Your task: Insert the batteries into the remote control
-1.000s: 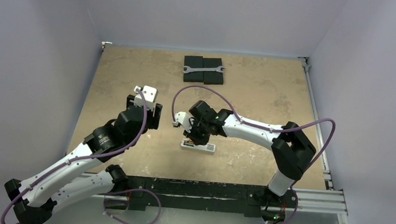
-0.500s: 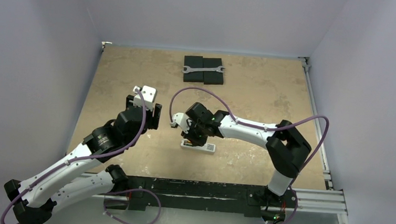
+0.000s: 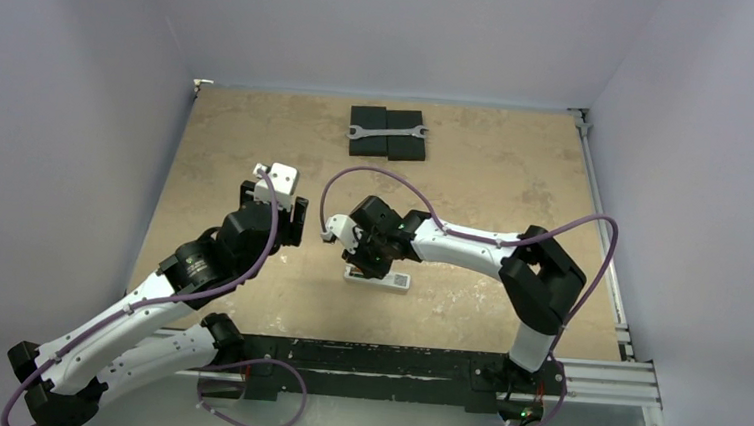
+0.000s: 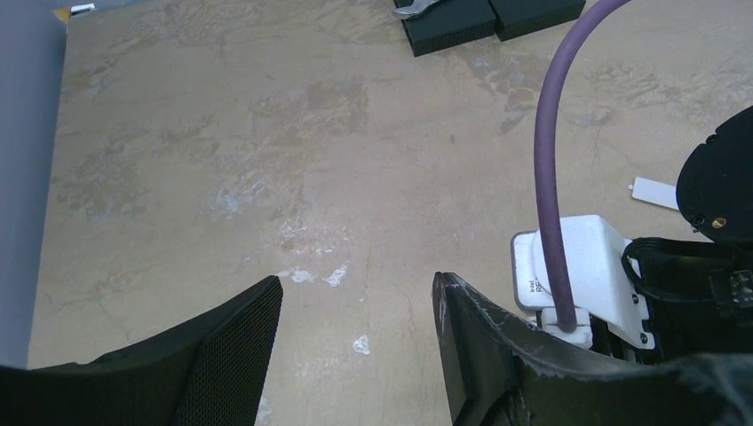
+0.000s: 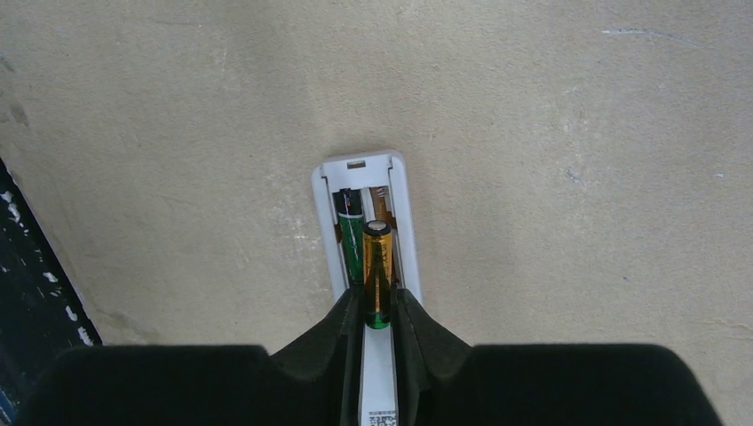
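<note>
The right gripper point(image 5: 377, 312) pinches the gold battery point(image 5: 377, 262) just above the remote control point(image 5: 359, 170), which lies back-up and uncovered on the mottled tan table point(image 3: 515, 193) between pale walls point(image 3: 83, 52), the green battery point(image 5: 352, 238) already seated alongside. The right arm stretches low and leftward, a touch further left than a second ago; the left gripper point(image 4: 355, 297) hovers agape and empty

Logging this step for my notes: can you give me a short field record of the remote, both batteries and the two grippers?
remote control: flat on table, battery bay open
green battery: lying in the bay, left slot in right wrist view
gold battery: pinched by right gripper, over the other slot, not yet seated
left gripper: open, holding nothing
cover piece: off the remote, lying on table
</note>
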You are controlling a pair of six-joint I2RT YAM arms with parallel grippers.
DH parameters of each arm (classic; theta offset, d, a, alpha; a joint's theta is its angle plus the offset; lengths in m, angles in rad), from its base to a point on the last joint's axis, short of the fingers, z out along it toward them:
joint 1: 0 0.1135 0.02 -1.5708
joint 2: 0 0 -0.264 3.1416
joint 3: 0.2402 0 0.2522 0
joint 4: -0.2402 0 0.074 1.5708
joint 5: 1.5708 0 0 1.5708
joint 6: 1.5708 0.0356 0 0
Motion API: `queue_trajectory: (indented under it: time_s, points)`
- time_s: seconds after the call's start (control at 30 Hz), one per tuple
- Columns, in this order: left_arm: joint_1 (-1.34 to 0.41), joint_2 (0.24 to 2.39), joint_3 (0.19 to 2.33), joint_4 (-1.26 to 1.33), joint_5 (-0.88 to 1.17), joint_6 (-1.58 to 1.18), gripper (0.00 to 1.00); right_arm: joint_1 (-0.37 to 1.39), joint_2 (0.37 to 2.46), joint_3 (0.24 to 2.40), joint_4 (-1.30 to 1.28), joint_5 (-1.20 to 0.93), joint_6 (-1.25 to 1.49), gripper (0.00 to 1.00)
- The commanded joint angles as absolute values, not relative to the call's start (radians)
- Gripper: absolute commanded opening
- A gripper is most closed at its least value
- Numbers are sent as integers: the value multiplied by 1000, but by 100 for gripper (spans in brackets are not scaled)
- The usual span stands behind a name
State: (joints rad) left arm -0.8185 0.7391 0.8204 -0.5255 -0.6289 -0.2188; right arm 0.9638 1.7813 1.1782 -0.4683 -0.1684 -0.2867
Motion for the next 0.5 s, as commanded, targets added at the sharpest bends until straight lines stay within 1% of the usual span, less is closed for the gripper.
queue_trajectory:
  time_s: [0.0, 0.07, 0.47]
  points:
    - [-813, 733, 826, -516, -630, -232, 63, 971, 1778, 1208, -440, -158, -271, 23]
    - [-813, 734, 826, -516, -629, -232, 63, 972, 1778, 1207, -438, -158, -270, 25]
    - [-814, 733, 824, -516, -630, -232, 63, 974, 1753, 1197, -428, -140, -262, 27]
